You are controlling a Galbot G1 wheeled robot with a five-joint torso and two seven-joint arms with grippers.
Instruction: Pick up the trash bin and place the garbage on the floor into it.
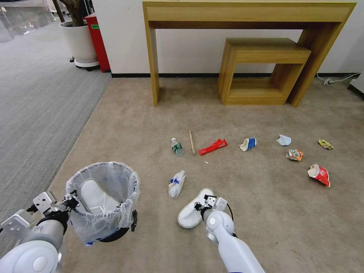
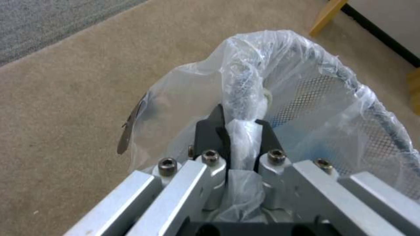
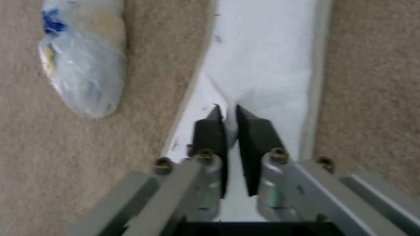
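Beige carpet, the floor (image 1: 125, 125), covers most of the head view, with a wooden bench (image 1: 250, 15) against the wall at the top. At lower left, the left hand (image 1: 70, 201) is closed tight on the rim of the trash bin (image 1: 102, 201), pinching the crinkled whitish liner folded over the edge. In the left wrist view, both dark fingers (image 2: 210, 136) press against a bunched ridge of plastic, which probably keeps the bin steady and its mouth open close beside the litter. One white slipper (image 1: 94, 197) already lies inside the bin.

Near the bottom centre, the right hand (image 1: 203, 204) reaches down onto a second white slipper (image 1: 191, 212) lying on the carpet. In the right wrist view, its fingers (image 3: 210, 131) are nearly together, nipping a raised fold of the slipper's fabric.

Just above and to the left of this slipper lies a crushed clear plastic bag (image 1: 176, 183). Farther up, a row crosses the middle of the frame: a small bottle (image 1: 176, 146), a wooden stick (image 1: 192, 142), a red wrapper (image 1: 213, 146) and a blue-white cup (image 1: 248, 144). Toward the right lie a crushed can (image 1: 294, 154), a red-white cup (image 1: 319, 174) and a yellow wrapper (image 1: 325, 144).
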